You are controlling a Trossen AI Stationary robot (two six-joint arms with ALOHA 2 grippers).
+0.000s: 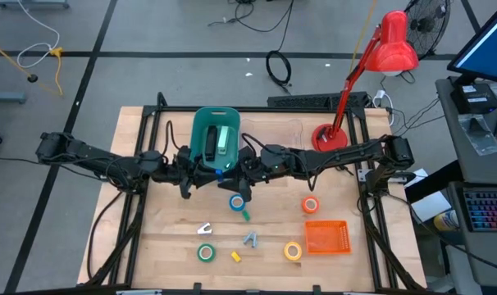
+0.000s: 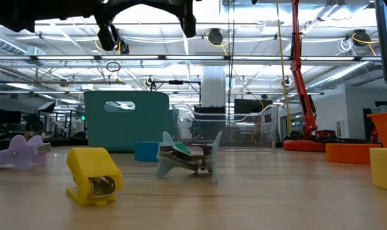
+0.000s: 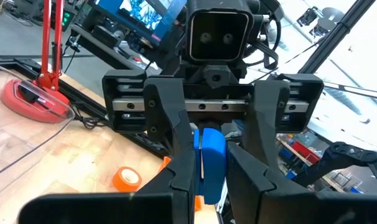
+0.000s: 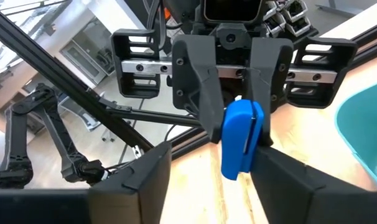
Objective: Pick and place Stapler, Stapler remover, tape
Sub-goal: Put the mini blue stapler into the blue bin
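The two dark arms meet over the middle of the wooden table [image 1: 150,221], just in front of the teal plastic bin [image 1: 215,135]. The left gripper [image 4: 233,134] is pinching a small blue plastic stapler [image 4: 241,144] between its fingers, holding it up off the table. The right gripper [image 3: 204,180] faces it directly, its fingers spread on either side of the same blue stapler and not gripping it.

Below the grippers, on the table, lies the blue tape roll [image 1: 237,202]. Nearer the front edge lie the green tape roll [image 1: 205,252], the yellow tape roll [image 1: 293,251], a grey staple remover [image 1: 250,239] and a yellow stapler. The orange-red tape roll [image 1: 311,205] sits towards the right arm's side, just behind an orange mesh basket [image 1: 326,237].
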